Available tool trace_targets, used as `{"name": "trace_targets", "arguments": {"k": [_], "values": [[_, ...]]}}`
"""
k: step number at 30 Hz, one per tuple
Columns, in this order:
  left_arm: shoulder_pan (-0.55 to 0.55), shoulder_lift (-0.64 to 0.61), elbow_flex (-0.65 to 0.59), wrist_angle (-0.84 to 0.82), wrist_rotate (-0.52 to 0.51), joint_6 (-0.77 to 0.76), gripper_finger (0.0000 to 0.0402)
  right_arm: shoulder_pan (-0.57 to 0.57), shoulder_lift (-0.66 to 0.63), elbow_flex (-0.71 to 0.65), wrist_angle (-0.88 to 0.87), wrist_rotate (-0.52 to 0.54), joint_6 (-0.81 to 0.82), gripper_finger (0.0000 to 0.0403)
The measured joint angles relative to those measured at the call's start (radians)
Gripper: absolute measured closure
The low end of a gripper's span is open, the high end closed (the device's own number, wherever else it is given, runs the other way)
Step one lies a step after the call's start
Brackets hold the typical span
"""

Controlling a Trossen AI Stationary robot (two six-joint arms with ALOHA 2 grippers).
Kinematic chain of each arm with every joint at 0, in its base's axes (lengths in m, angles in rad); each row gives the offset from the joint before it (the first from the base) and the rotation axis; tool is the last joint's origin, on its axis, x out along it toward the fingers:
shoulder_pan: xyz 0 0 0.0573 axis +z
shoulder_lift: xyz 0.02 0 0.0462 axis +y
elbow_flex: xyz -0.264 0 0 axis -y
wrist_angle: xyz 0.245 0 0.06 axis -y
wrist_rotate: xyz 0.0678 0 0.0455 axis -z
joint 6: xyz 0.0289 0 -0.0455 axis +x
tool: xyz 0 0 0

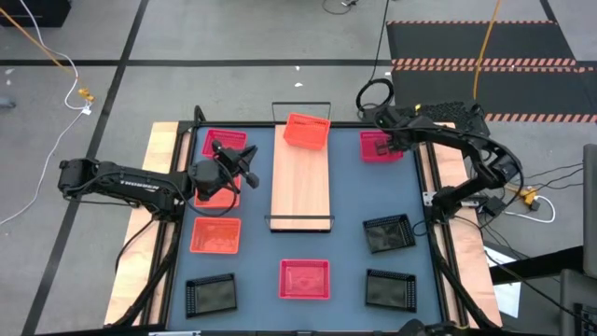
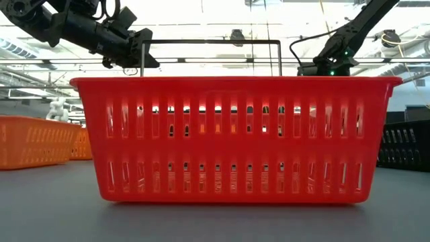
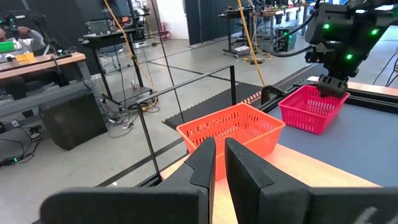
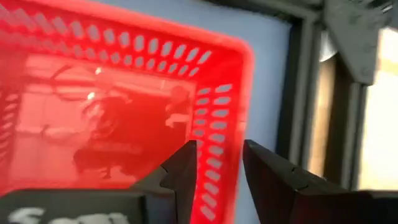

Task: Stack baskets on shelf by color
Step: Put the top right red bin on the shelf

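Right end effector (image 4: 217, 168) of mine straddles the side wall of a pink-red basket (image 1: 377, 146) at the bench's far corner, one finger inside, one outside, jaws parted and not yet clamped. Off to its side, the shelf (image 1: 301, 182) carries an orange basket (image 1: 307, 132) at its far end. My left end effector (image 3: 219, 163), closed and empty, hovers near that one. Closing on thin mesh, I could tip or drag the basket.

Grey concrete floor (image 1: 233, 37), striped black mat (image 1: 485, 42).
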Motion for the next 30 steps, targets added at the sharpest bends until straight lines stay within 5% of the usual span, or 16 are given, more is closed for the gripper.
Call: {"name": "trace_targets", "arguments": {"k": [11,30], "values": [[0.0,0.0,0.0,0.0,0.0,0.0,0.0364,0.021,-0.011,0.001,-0.004,-0.058,0.006,0.0393],[0.0,0.0,0.0,0.0,0.0,-0.004,0.0364,0.5,-0.461,0.0,-0.055,-0.105,0.376,0.0394]]}}
